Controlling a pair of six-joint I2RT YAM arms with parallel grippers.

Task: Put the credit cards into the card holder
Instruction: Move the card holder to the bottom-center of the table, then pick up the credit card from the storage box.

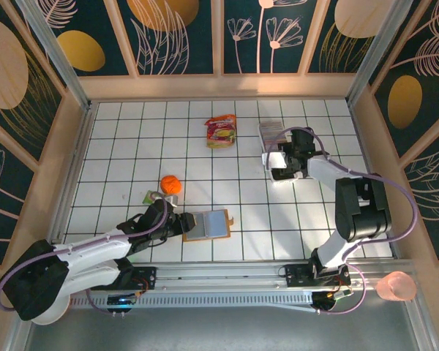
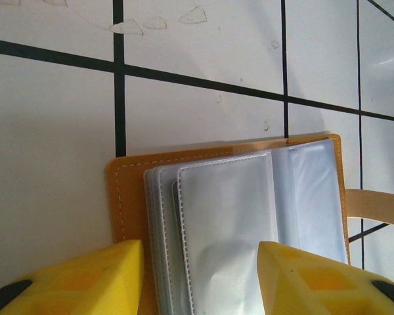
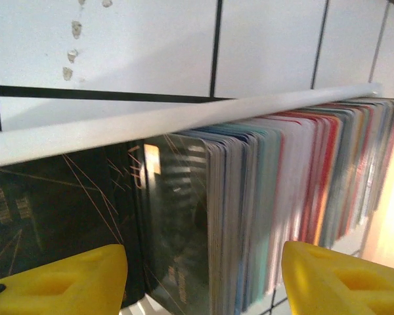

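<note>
Two stations, one arm each. The card holder (image 1: 208, 224) lies open and flat on the table (image 1: 117, 146), near centre, clear sleeves (image 2: 230, 223) up — probably so a card can slide in. The left arm (image 1: 95, 252) stretches low along the near edge. The left fingers (image 2: 85, 279) stand apart, straddling the holder's near end; I cannot tell if they touch it. The credit cards (image 3: 269, 197) stand on edge in a packed row inside a white tray (image 3: 184, 118), far right — edges exposed for pinching. The right arm (image 1: 358, 208) is elbow-up, wrist dipped forward. The right fingers (image 3: 72, 275) spread wide either side of the row, clamped on nothing.
</note>
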